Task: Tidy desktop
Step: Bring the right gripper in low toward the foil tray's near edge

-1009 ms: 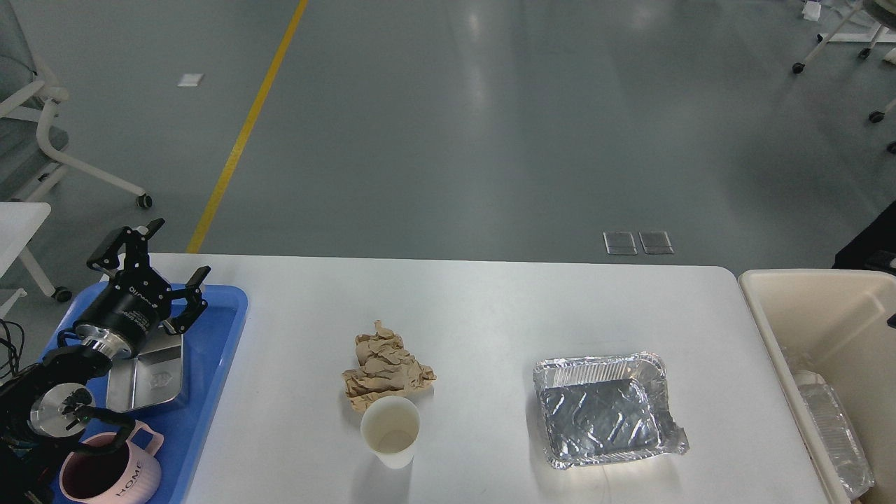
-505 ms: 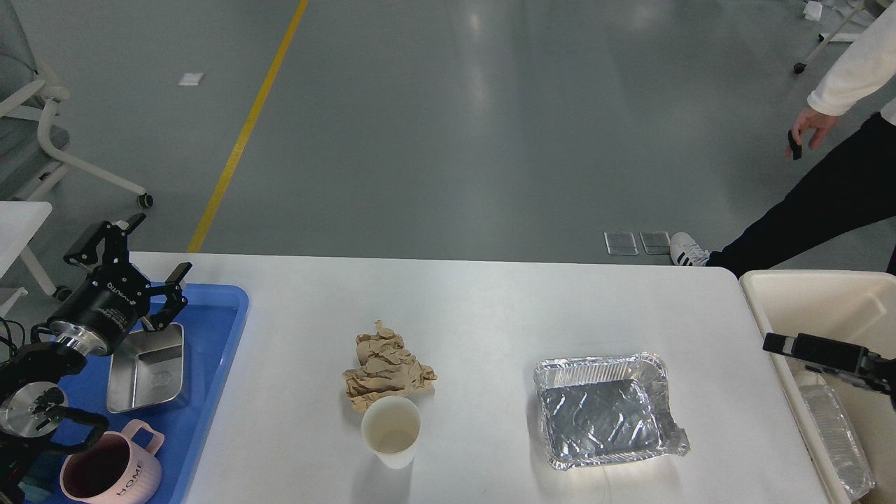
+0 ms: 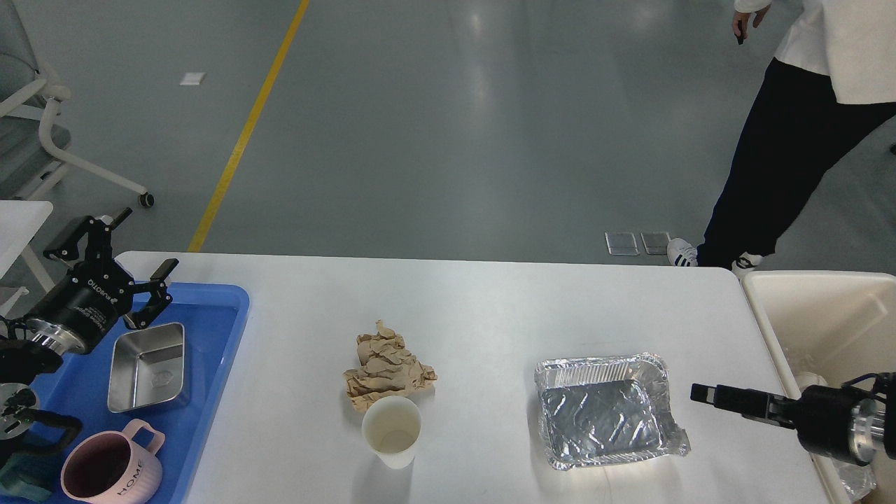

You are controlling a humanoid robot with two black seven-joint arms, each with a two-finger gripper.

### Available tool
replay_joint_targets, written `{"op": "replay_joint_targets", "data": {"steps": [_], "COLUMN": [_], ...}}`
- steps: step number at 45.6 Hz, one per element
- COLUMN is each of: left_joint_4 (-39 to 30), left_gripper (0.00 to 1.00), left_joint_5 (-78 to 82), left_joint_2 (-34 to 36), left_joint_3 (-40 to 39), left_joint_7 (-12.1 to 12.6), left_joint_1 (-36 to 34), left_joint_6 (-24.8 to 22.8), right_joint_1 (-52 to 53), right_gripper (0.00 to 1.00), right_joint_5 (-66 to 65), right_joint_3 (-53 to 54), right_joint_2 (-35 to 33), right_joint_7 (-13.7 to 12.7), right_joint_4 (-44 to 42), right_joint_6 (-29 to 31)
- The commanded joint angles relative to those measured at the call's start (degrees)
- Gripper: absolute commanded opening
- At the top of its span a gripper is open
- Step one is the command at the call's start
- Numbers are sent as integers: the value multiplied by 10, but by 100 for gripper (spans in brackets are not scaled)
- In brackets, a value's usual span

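- The table [image 3: 490,301] takes up the lower half of the view and carries three loose things in a row near its front edge: a crumpled paper [image 3: 386,367], a paper cup [image 3: 391,430] touching the paper's near side, and a foil tray [image 3: 605,409] to the right.
- The right gripper [image 3: 703,394] comes in low from the right edge, pointing left, its tip just beside the foil tray's right rim. It is seen edge-on, so I cannot tell whether it is open.
- The left gripper [image 3: 112,252] is spread open and empty, above the far end of the blue tray [image 3: 217,336], well apart from the paper and cup.
- The foil tray's long axis runs roughly left to right, in line with the right arm's reach. That arm is much the nearer, and the cream bin [image 3: 791,301] lies just behind it, so the foil tray looks the likely next pick.
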Motion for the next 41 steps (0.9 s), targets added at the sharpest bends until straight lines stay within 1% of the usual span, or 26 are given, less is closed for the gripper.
{"op": "replay_joint_targets", "data": {"steps": [1,6,10,25,41], "left_joint_4": [-1,-1,-1,-1,-1], "left_gripper": [97,97,97,97,97], "left_joint_5": [0,0,0,0,0], "left_joint_2": [10,12,14,13,14], "left_joint_3": [-1,-5,-6,-9,-10], "left_joint_7": [-2,-3,-3,-3,-4], "left_joint_1": [5,8,8,8,8], "left_joint_6": [-13,-38,-47,-49,-50], "right_joint_1": [3,4,4,5,28], "right_gripper": [100,100,100,100,100], "right_joint_5": [-21,-24,-38,-48,-47], "right_joint_3": [-15,-19,-20,-22,-43], "right_joint_2": [24,40,57,121,154], "right_joint_7": [2,3,2,3,6], "right_joint_4": [-14,-23,-33,-83,-119], "right_joint_6": [0,0,0,0,-8]}}
